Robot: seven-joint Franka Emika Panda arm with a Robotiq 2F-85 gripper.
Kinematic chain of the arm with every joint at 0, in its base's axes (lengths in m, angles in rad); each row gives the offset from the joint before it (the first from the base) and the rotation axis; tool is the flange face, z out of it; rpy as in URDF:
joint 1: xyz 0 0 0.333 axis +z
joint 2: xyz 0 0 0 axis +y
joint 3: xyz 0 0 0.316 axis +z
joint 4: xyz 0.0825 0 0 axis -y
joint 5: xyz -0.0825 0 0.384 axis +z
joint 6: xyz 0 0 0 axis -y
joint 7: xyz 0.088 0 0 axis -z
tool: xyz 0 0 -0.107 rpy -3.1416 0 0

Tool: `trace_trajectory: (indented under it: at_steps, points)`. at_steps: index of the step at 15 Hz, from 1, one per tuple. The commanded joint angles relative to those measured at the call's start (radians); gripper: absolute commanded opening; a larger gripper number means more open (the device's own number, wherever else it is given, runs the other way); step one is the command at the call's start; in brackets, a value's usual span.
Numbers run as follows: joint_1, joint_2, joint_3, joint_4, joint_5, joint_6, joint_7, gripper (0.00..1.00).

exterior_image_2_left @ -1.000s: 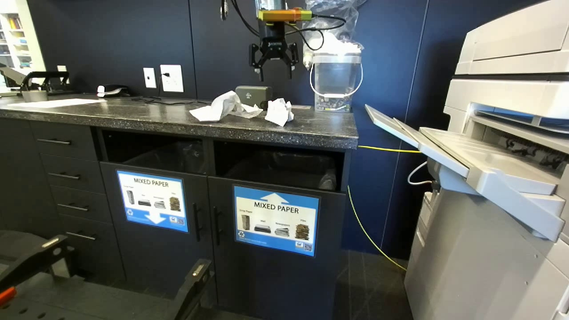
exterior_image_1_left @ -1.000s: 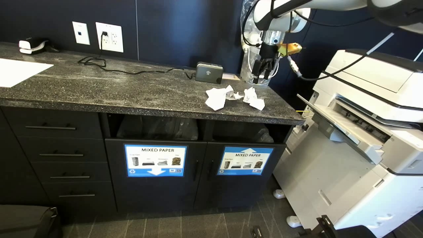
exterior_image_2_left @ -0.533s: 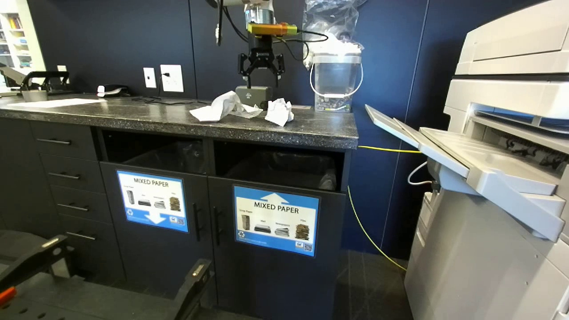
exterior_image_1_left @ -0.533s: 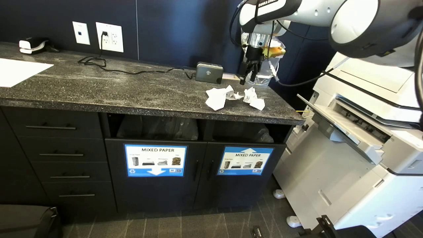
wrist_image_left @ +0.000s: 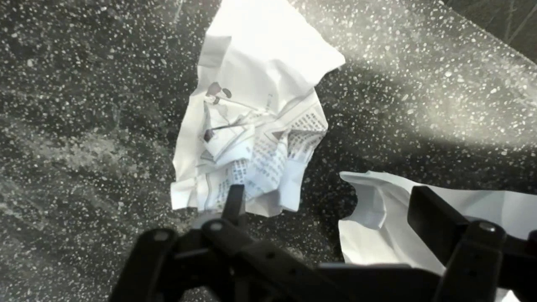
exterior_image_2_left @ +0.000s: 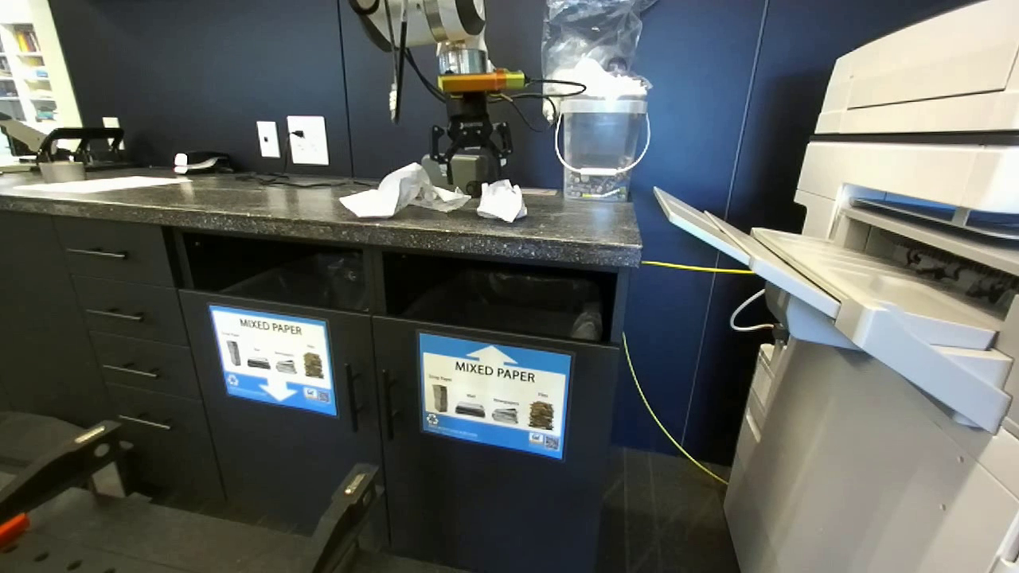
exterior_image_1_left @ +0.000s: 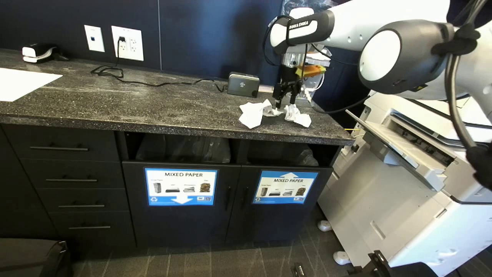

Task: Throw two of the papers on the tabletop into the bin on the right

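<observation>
Apparently, the job is near its start, with both throws left to make. Near the right end of the long, dark grey speckled stone tabletop [exterior_image_2_left: 577, 215] lie a compact crumpled white paper wad [exterior_image_2_left: 502, 201] and, just to its left, a broader crumpled white paper wad [exterior_image_2_left: 394, 193]. Whether the broader one's ragged end is a third piece is unclear. Below is the right-hand bin [exterior_image_2_left: 497, 306], a black rectangular slot above a blue-bordered white label [exterior_image_2_left: 493, 395] headed "MIXED PAPER"; its inside is too dark to show whether any paper is there.

The black two-fingered gripper [wrist_image_left: 329, 201] hangs low over the wads, jaws spread wide with bare stone between them, grasping nothing. In the wrist view one fingertip overlaps the edge of what seems to be the compact wad, the other the broader wad; contact cannot be told.

The compact wad is thin and sharply creased, with rows of small dark print and tiny coloured pictures, opening into a blank, bright flap. The broader wad has smooth, plain, shell-like folds. The stone carries pale flecks and cloudy streaks. A glossy dark liner [exterior_image_2_left: 587, 320], probably plastic, shows in the bin.
</observation>
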Motion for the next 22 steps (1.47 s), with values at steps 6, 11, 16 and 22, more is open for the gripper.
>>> trace_trajectory:
  at_steps: [6,11,16,22]
  points:
    - [0.015,0.004,-0.071,0.039,-0.021,0.008,0.154,1.0]
    - [0.013,-0.023,-0.087,-0.004,0.0,0.04,0.265,1.0]
    - [-0.007,-0.038,-0.062,-0.059,0.049,0.068,0.377,1.0]
    - [-0.007,-0.099,-0.08,-0.202,0.056,0.18,0.527,1.0]
